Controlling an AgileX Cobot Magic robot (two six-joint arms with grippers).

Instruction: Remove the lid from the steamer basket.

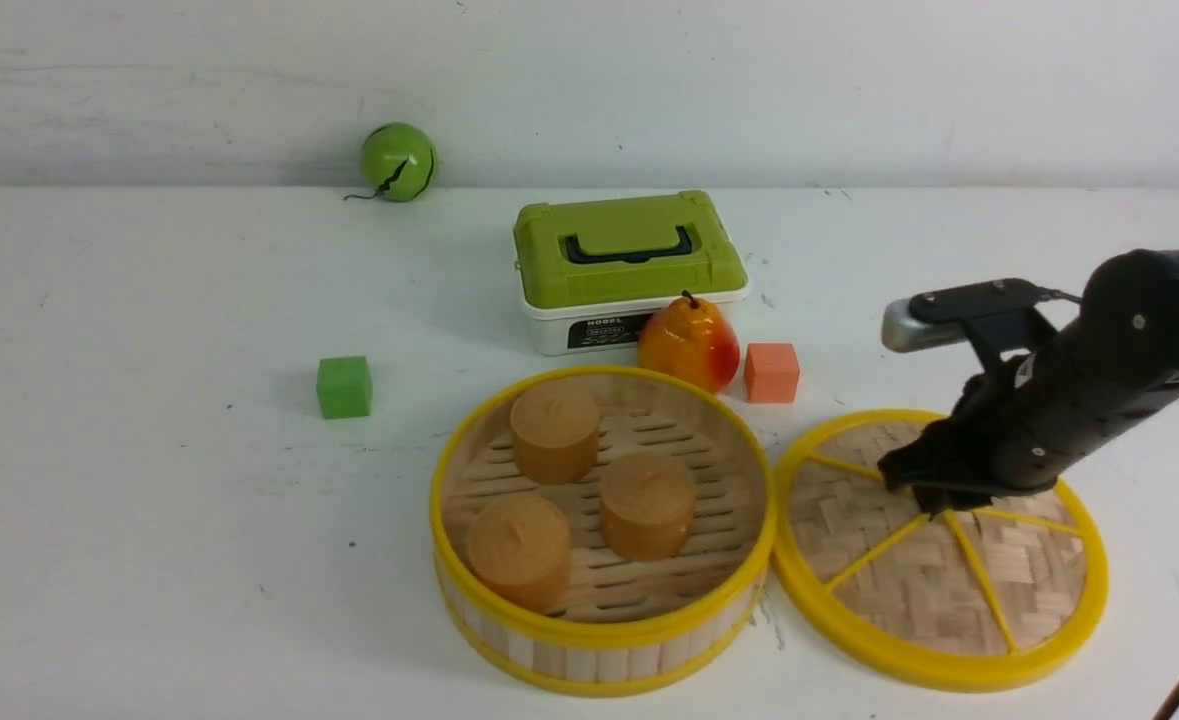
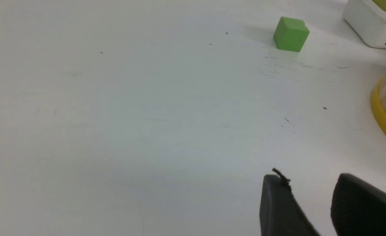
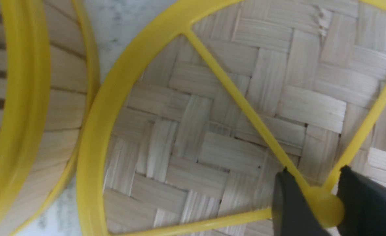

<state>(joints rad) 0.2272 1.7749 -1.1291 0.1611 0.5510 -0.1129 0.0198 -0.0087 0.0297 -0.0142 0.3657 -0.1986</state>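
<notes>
The steamer basket (image 1: 599, 632) stands uncovered at the front centre and holds three brown cylinders (image 1: 554, 430). The lid (image 1: 939, 590) lies flat on the table just right of the basket, its rim close to the basket's. My right gripper (image 1: 934, 495) is down on the lid's centre. In the right wrist view my right gripper (image 3: 314, 170) is shut on the yellow knob (image 3: 327, 206), with the woven lid (image 3: 212, 137) below and the basket wall (image 3: 58, 108) beside it. My left gripper (image 2: 310, 177) is open and empty above bare table, the basket's edge (image 2: 384, 111) nearby.
A green-and-white box (image 1: 629, 260) stands behind the basket, with a pear (image 1: 689, 345) and an orange cube (image 1: 771, 372) in front of it. A green cube (image 1: 344, 387) sits left of the basket. A green ball (image 1: 397, 162) lies at the back wall.
</notes>
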